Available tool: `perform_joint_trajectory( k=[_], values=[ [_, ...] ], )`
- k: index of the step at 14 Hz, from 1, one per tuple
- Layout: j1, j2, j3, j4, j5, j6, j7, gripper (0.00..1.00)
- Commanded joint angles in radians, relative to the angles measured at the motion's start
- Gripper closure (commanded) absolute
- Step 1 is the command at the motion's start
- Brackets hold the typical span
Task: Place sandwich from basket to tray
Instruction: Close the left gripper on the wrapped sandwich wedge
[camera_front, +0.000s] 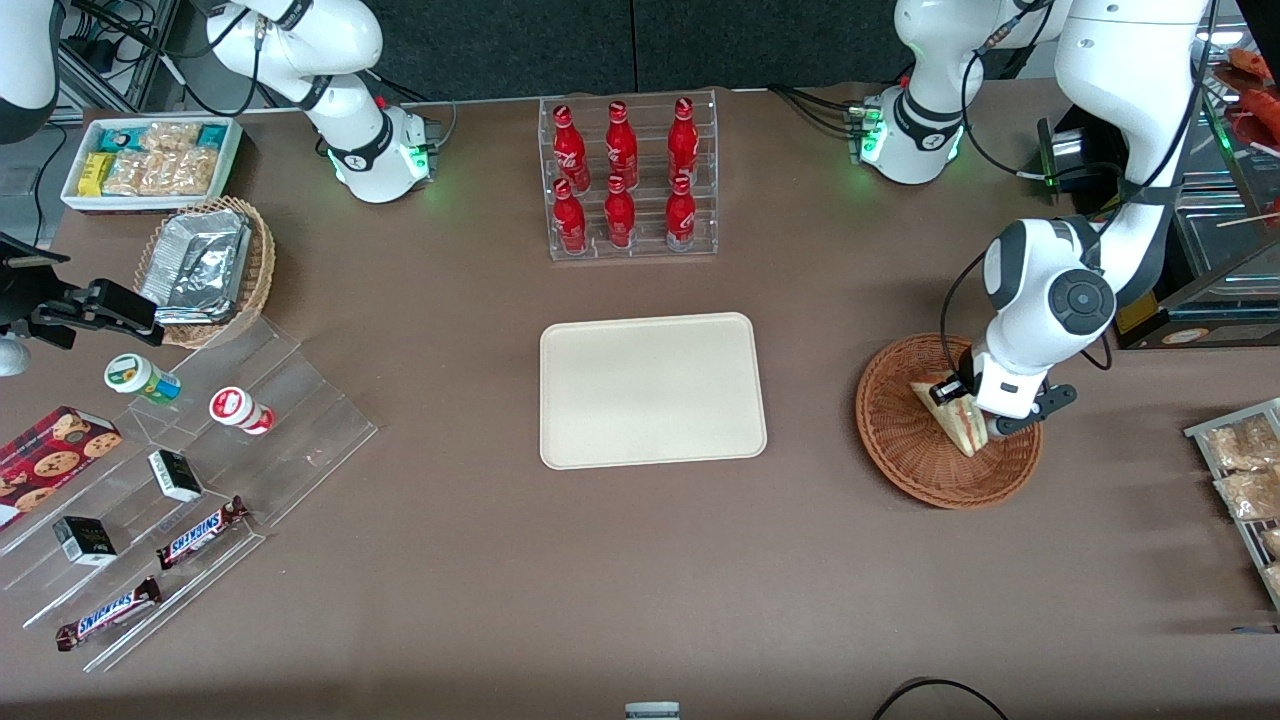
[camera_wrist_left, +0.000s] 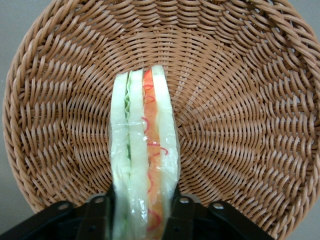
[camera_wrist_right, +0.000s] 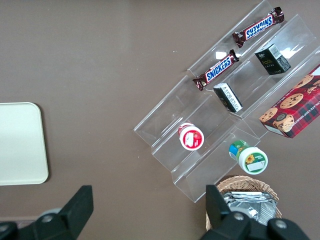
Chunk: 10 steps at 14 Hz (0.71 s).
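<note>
text: SNICKERS | on: two chocolate bars (camera_front: 203, 531) (camera_front: 108, 613)

Reddish-brown woven wicker on the basket (camera_wrist_left: 240, 115); pale white bread with green and orange-pink layers on the sandwich (camera_wrist_left: 145, 155), pinched between the black fingers of the gripper (camera_wrist_left: 142, 212) over the basket; plain cream-beige on the tray (camera_front: 652, 390); red on the bottles (camera_front: 622, 175)

the basket (camera_wrist_left: 240, 125) is rough reddish-brown woven wicker. the sandwich (camera_wrist_left: 145, 160) wears thin glossy clear plastic film, clamped between the hand (camera_wrist_left: 145, 212) and its matt black plastic fingers (camera_wrist_left: 97, 215). the tray (camera_front: 652, 389) is smooth matt cream plastic; the desk (camera_front: 640, 580) matt brown.
</note>
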Motion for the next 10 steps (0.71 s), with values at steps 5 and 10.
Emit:
perform_joint_trajectory(
  k=[5,10],
  values=[
    [-0.011,-0.053,-0.001,0.147,0.119,-0.308,-0.002,1.00],
    [-0.144,-0.051,-0.021,0.289,0.111,-0.505,-0.019,1.00]
  ],
)
